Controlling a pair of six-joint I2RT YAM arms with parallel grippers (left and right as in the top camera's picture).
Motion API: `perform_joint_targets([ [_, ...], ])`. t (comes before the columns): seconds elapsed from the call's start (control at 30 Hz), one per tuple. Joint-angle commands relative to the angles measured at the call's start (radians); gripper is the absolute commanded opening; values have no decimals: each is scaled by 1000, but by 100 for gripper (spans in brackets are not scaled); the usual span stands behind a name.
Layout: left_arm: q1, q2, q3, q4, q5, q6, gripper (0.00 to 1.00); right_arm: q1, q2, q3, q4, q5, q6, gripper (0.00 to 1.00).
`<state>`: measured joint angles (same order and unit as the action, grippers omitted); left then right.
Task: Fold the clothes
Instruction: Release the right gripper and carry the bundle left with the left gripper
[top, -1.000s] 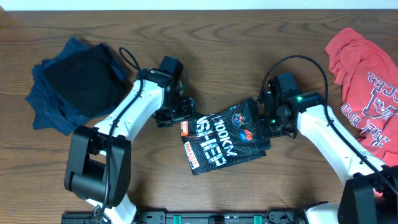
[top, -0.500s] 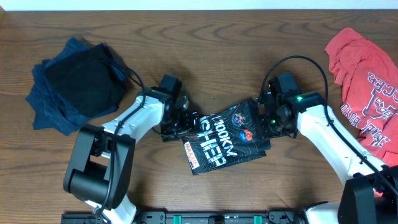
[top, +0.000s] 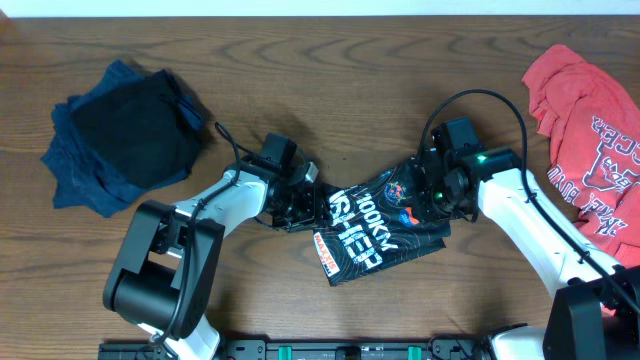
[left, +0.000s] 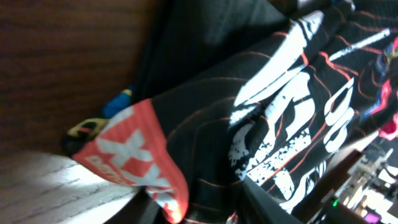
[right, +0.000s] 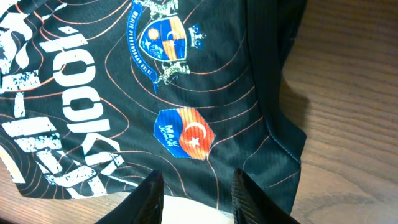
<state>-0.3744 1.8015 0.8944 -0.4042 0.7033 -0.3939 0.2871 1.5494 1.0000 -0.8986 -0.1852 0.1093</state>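
- Black jersey (top: 382, 228) lies mid-table as a compact, tilted packet with the lettering up. Fold looks mostly done, maybe a squaring-up left.
- My left pincer (top: 300, 205) is at its left edge. Grip is hidden, cannot tell.
- My right pincer (top: 432, 197) is over its right edge, jaws apart, nothing pinched.
- Dark blue pile (top: 120, 135) far left looks finished. Red shirt (top: 590, 100) far right is crumpled, not yet folded.
- Bare table (top: 350, 90) beyond the jersey gives working room.

Setting: robotics lab bench, not a home. Evidence: my white left arm (top: 215, 195) and right arm (top: 530, 225) rise from a dark rail (top: 350, 350) at the near edge of a wood-grain table (top: 350, 90). A red shirt (top: 590, 120) and a dark blue heap (top: 120, 135) lie at opposite ends.
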Motion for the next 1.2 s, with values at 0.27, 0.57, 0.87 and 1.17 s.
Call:
perform_joint_targets([
  [0.27, 21, 11, 3, 54, -123, 35, 6, 8, 7, 0, 1, 5, -14, 35],
  [0.57, 134, -103, 95, -27, -368, 131, 6, 8, 7, 0, 2, 5, -14, 35],
  [0.87, 206, -197, 223, -82, -723, 386, 6, 8, 7, 0, 6, 5, -13, 35],
  [1.17, 288, -197, 251, 44, -802, 483, 6, 8, 7, 0, 6, 5, -13, 35],
])
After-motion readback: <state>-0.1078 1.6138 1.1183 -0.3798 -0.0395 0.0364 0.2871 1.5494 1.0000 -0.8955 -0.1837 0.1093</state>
